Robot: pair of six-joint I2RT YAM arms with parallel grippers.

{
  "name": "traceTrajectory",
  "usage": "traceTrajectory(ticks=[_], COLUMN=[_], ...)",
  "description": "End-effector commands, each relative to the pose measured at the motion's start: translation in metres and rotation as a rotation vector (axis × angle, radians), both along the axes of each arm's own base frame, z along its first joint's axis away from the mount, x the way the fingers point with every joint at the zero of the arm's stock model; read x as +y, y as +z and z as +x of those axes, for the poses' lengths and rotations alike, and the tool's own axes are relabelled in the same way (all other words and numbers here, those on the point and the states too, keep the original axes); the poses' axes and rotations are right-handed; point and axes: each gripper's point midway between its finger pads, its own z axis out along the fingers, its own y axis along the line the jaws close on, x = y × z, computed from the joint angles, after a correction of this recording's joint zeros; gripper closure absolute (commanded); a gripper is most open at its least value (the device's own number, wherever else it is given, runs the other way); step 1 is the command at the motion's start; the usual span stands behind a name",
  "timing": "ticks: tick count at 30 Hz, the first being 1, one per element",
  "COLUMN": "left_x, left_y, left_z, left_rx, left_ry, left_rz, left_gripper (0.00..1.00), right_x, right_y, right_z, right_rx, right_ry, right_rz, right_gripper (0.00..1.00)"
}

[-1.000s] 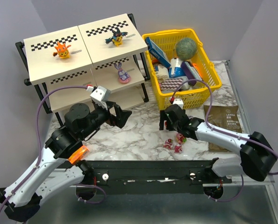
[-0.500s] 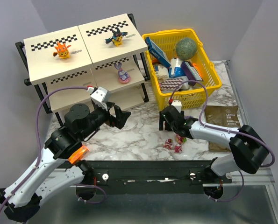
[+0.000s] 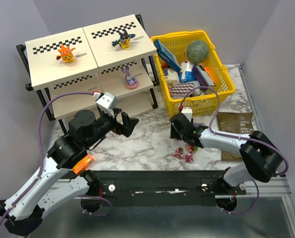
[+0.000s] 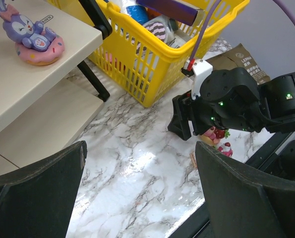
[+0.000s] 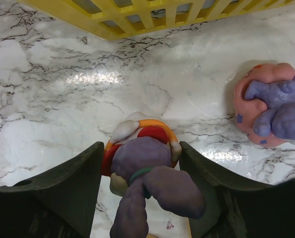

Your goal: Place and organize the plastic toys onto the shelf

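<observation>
My right gripper point(image 5: 141, 148) has its jaws against both sides of a purple bunny-eared toy point(image 5: 142, 163) that sits in an orange-and-red ring on the marble. Another purple-pink toy point(image 5: 266, 106) lies just to its right. In the top view that gripper point(image 3: 179, 130) covers the gripped toy, and small red-pink toys point(image 3: 184, 153) lie beside it. The shelf point(image 3: 43, 72) carries an orange toy point(image 3: 65, 53), a black-and-yellow winged toy point(image 3: 122, 39) and a purple bunny toy point(image 3: 131, 78). My left gripper point(image 4: 140, 193) hangs open over bare marble in front of the shelf.
A yellow basket point(image 3: 221, 94) with boxes and a green ball stands at the back right, close behind the right gripper. A brown packet point(image 3: 239, 129) lies flat at the right. The black base rail point(image 3: 157, 181) runs along the near edge.
The right arm has reached left and down, and its jaws have narrowed around the purple bunny-eared toy. The left arm has hardly moved.
</observation>
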Motion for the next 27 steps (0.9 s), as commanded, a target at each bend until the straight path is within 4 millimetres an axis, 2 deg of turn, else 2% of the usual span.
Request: traceTrajectory(ticks=[1, 6, 11, 13, 15, 19, 22, 23, 26, 27], left_x=[0.005, 0.006, 0.011, 0.014, 0.018, 0.027, 0.036, 0.041, 0.052, 0.054], left_y=[0.014, 0.015, 0.021, 0.027, 0.031, 0.047, 0.056, 0.061, 0.070, 0.071], left_z=[0.000, 0.000, 0.001, 0.001, 0.000, -0.005, -0.008, -0.010, -0.013, -0.013], left_rx=[-0.031, -0.031, -0.040, -0.048, -0.056, -0.094, -0.112, -0.124, -0.144, -0.151], left_ry=[0.017, 0.022, 0.044, 0.053, 0.068, 0.085, 0.109, 0.117, 0.149, 0.157], left_rz=[-0.011, -0.010, -0.012, -0.016, -0.019, -0.032, -0.038, -0.042, -0.039, -0.038], left_gripper=[0.01, 0.01, 0.01, 0.01, 0.01, 0.01, 0.01, 0.01, 0.01, 0.01], right_x=[-0.002, -0.001, 0.005, 0.009, 0.014, 0.044, 0.065, 0.078, 0.097, 0.106], right_y=[0.000, 0.002, 0.008, 0.016, 0.025, 0.060, 0.076, 0.092, 0.109, 0.124], right_z=[0.003, 0.005, 0.007, 0.010, 0.010, 0.013, 0.007, 0.008, 0.004, 0.006], right_rx=[-0.014, -0.015, -0.012, -0.015, -0.022, -0.072, -0.060, -0.082, -0.093, -0.106], right_ry=[-0.012, -0.007, 0.012, 0.018, 0.029, 0.096, 0.135, 0.153, 0.190, 0.199], right_rz=[-0.013, -0.022, -0.015, -0.012, 0.003, 0.055, 0.100, 0.127, 0.141, 0.168], right_gripper=[0.36, 0.47, 0.64, 0.71, 0.74, 0.74, 0.75, 0.75, 0.75, 0.75])
